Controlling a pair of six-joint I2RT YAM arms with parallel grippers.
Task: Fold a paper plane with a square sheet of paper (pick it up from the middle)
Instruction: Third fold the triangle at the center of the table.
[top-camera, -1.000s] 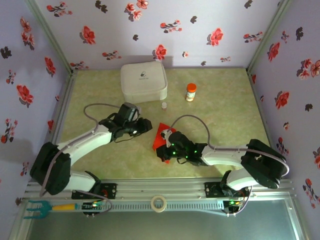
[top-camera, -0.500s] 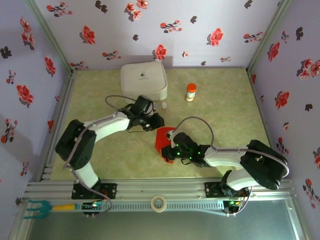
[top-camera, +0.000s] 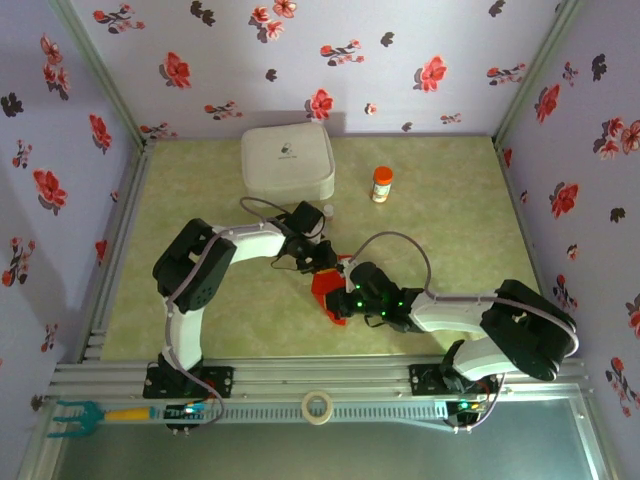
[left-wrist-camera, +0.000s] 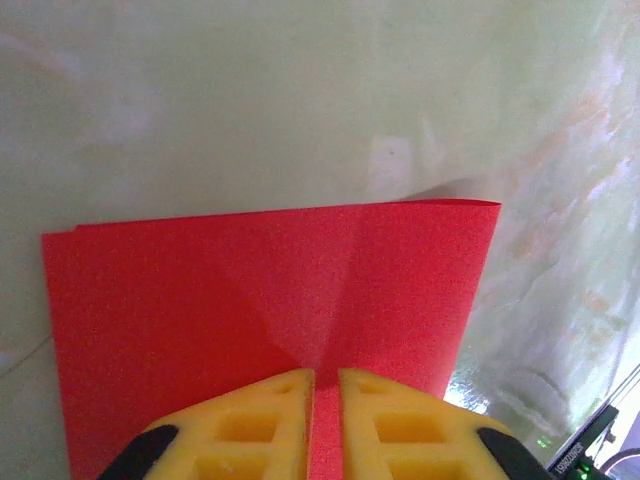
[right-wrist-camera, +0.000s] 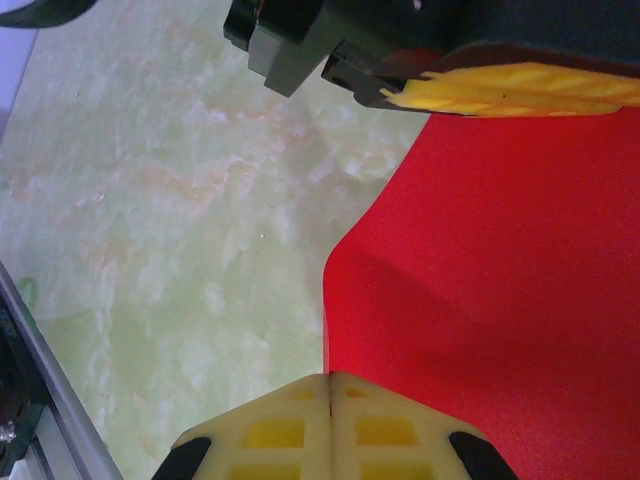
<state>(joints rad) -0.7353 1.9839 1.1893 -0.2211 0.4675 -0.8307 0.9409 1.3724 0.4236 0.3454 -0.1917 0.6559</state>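
The square sheet of paper is bright red and bowed up off the table between my two grippers. In the left wrist view the square sheet of paper spreads ahead with a faint centre crease that runs into the narrow gap of my left gripper, which is shut on it. My left gripper sits at the sheet's far edge. At the near side my right gripper is shut. Its tips meet on the edge of the sheet. The left gripper's yellow finger shows beyond the paper.
A white rounded case lies at the back. An orange-capped bottle and a tiny white cap stand to its right. A tape roll and a teal-headed tool rest on the front rail. Flowered walls close in three sides.
My left arm has swung right to the sheet's far edge and its jaws have narrowed onto the paper. The sheet has bowed and drawn in. The right gripper has barely moved.
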